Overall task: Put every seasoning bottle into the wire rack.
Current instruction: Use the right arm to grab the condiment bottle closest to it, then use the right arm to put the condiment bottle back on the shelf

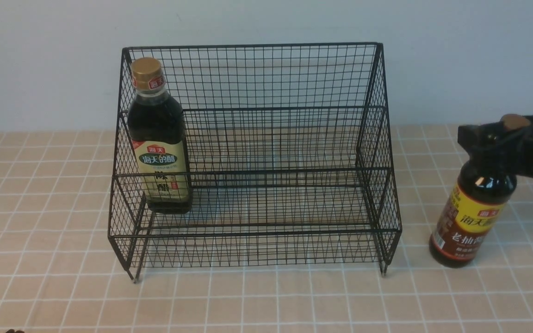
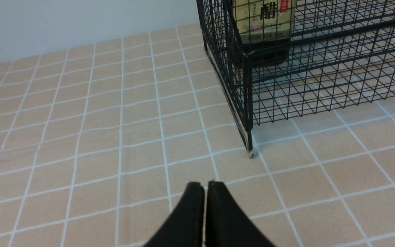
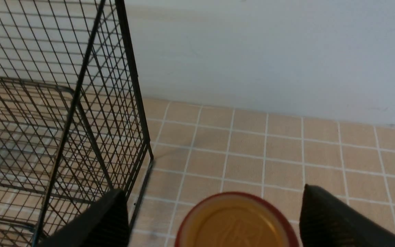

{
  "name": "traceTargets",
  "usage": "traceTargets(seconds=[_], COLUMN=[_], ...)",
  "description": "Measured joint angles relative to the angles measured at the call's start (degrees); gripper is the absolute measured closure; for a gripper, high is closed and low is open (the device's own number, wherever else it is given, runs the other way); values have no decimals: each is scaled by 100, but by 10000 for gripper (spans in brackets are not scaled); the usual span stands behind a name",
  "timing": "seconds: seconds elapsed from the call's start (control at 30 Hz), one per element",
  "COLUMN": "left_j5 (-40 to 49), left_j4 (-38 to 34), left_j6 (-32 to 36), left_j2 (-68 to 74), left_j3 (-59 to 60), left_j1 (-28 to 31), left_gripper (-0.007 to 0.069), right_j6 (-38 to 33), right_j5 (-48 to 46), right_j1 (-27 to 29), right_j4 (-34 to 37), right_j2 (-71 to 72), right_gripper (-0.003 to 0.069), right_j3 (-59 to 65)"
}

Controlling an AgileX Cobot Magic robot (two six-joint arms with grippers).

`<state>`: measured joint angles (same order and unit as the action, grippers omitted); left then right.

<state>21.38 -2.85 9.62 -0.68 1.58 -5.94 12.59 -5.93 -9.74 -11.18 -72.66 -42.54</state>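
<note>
Two dark seasoning bottles are shown in the front view. The squarish bottle (image 1: 159, 138), gold-capped, is stood upright inside the wire rack (image 1: 252, 45), at the end farthest from the right gripper (image 1: 505, 136), so that half of the task appears done. The round bottle (image 1: 472, 217) is stood on the tiled table (image 1: 63, 286) outside the rack, directly beneath the right gripper. The jaws are set on either side of its neck, presumably for a grasp below the cap.

In the left wrist view, the left gripper (image 2: 206, 187) is seen pressed shut and empty, low over the table. The rack's front corner is ahead of it, with the squarish bottle just behind. It seems to be parked clear of the work.

In the right wrist view, the right gripper's fingers (image 3: 108, 219) are spread wide. The round bottle's cap (image 3: 235, 223) is centred between them with a gap on each side, so nothing is gripped. The rack's side is seen just beyond one finger.
</note>
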Motion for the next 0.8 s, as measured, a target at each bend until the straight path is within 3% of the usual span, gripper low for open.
traceTargets(seconds=[0.17,0.27,0.33,0.4,0.6,0.8], left_j5=[0,0,0,0,0,2], left_j4=[0,0,0,0,-3,-3], left_j6=[0,0,0,0,0,0], left_j2=[0,0,0,0,0,0], left_j3=[0,0,0,0,0,0], left_j1=[0,0,0,0,0,0], left_gripper=[631,631,631,631,631,631], right_j6=[0,0,0,60,63,35], right_j5=[-111,-154,-154,-142,-386,-773], right_j1=[0,0,0,0,-17,-12], right_j4=[0,-42,-250,-374,-965,-1009], right_j2=[-189,-233,-236,-228,1,439], right_gripper=[71,141,299,396,386,386], right_j3=[-2,-2,-7,-7,16,-66])
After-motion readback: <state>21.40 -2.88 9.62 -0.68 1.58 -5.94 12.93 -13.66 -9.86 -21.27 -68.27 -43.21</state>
